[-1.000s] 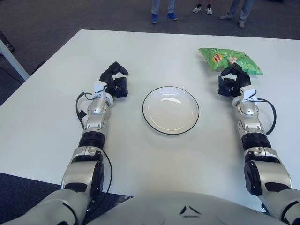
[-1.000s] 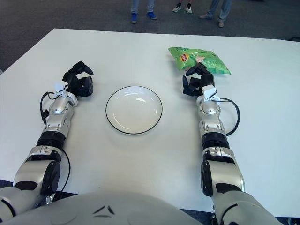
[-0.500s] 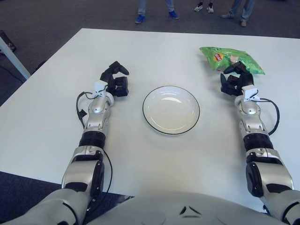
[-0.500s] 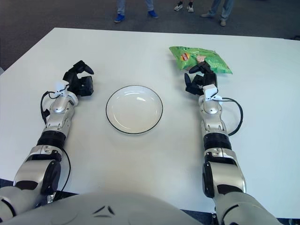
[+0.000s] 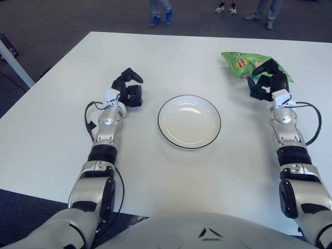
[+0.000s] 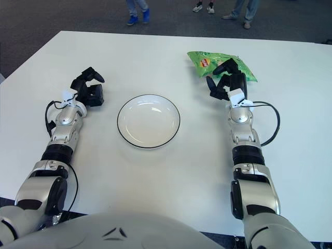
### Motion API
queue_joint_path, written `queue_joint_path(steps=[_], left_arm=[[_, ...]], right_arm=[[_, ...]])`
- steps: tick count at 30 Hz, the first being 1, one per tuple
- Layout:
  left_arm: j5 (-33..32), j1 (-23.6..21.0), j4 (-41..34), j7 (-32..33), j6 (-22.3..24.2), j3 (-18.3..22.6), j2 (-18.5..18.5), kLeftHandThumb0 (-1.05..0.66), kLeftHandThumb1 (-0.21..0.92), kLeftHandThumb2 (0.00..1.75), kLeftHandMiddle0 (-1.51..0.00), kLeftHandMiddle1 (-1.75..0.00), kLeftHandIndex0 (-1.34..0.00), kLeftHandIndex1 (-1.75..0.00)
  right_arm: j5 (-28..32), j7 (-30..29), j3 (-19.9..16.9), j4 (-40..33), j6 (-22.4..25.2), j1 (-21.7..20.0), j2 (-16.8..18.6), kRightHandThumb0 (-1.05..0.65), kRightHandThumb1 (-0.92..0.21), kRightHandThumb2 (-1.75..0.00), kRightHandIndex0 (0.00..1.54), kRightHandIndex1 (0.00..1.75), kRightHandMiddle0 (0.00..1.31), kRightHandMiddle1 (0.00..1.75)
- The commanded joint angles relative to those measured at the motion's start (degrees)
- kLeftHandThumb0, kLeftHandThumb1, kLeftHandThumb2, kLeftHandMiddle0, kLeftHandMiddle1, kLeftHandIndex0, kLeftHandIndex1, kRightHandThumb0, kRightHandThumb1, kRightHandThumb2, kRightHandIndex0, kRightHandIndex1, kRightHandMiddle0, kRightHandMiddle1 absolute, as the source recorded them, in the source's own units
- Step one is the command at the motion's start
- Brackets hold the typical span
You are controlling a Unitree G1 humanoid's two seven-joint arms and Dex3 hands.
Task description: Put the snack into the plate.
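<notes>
Since a second ago the right hand (image 5: 267, 83) has risen a little at the near right end of the snack bag (image 5: 248, 63), and its dark fingers (image 6: 222, 66) overlap the green packet. They are slightly open and hooked above the bag; no closed grip on it is visible. The bag lies flat on the far right part of the white tabletop (image 5: 171, 171), just short of the far edge and well in from the right edge. Between the bag and the plate (image 5: 189, 121) runs a bare strip of tabletop. The plate, white with a dark rim, sits at centre and holds nothing. The left hand (image 5: 129, 88) shows to the left of the plate, apart from its rim, fingers loosely curled around nothing, with wide bare surface toward the left edge.
</notes>
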Motion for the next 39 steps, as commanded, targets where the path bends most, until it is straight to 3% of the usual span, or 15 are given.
queue_joint_path(steps=[1,8,11,13,19,21,24,27,36,39], left_arm=[[0.0,3.0,3.1,0.2,0.6,0.1,-0.5,-0.48,0.31,1.32,-1.27,-1.75,-0.61,-1.75],[-1.2,2.2,5.0,-0.4,0.0,0.8,-0.5,-0.47,0.34,1.29,-1.26,-1.75,-0.59,-1.75],[-1.4,1.9,5.6,-0.8,-0.3,0.9,-0.4,-0.47,0.34,1.28,-1.26,-1.75,-0.59,-1.75],[-1.5,1.8,5.9,-1.1,-0.5,0.9,-0.4,-0.47,0.34,1.28,-1.27,-1.75,-0.59,-1.75],[-1.4,1.5,6.7,-1.4,-0.8,1.0,-0.2,-0.47,0.34,1.28,-1.27,-1.75,-0.59,-1.75],[-1.1,1.4,6.9,-1.2,-0.8,0.9,-0.1,-0.47,0.34,1.28,-1.27,-1.75,-0.59,-1.75],[-0.9,1.3,7.0,-1.1,-0.7,0.7,0.0,-0.47,0.35,1.28,-1.26,-1.75,-0.59,-1.75],[-0.9,1.3,7.0,-1.0,-0.6,0.7,0.1,-0.46,0.35,1.27,-1.26,-1.75,-0.58,-1.75],[-0.4,1.3,7.2,-0.1,-1.5,0.7,-0.2,-0.47,0.35,1.28,-1.26,-1.75,-0.59,-1.75],[-0.3,1.3,7.4,0.0,-1.7,0.7,-0.2,-0.47,0.34,1.29,-1.26,-1.75,-0.59,-1.75]], right_arm=[[-1.9,-0.2,0.5,-0.5,-1.4,-2.4,-2.3,-0.38,-0.70,-0.83,0.83,1.75,0.33,1.75],[-4.1,1.5,1.8,-0.5,-2.8,-3.8,-5.8,-0.38,-0.71,-0.81,0.79,1.75,0.32,1.75],[-5.4,2.7,2.5,-1.4,-3.0,-4.0,-7.7,-0.13,-0.53,-1.06,0.64,1.73,0.27,1.75],[-6.5,2.9,2.9,-1.9,-2.8,-4.0,-8.8,-0.07,-0.50,-1.10,0.60,1.71,0.26,1.75],[-12.6,1.5,5.1,-3.2,-2.7,-4.2,-12.4,-0.02,-0.58,-0.98,0.52,1.63,0.19,1.75],[-16.4,0.4,6.6,-3.1,-3.3,-4.7,-14.5,-0.22,-0.78,-0.71,0.34,1.61,0.19,1.75],[-20.7,-0.6,9.0,-0.8,-5.1,-6.6,-17.1,-0.62,-0.87,-0.61,0.20,1.57,0.06,1.65],[-23.2,-1.3,11.2,2.5,-7.2,-8.8,-18.8,-0.80,-0.91,-0.60,0.14,1.53,0.02,1.54],[-30.4,-4.2,18.9,16.4,-14.2,-17.5,-22.5,-1.01,-0.92,-0.54,0.06,1.24,0.00,1.14],[-32.0,-4.3,21.1,19.4,-15.4,-19.8,-23.2,-1.03,-0.92,-0.60,0.04,1.02,0.00,1.01]])
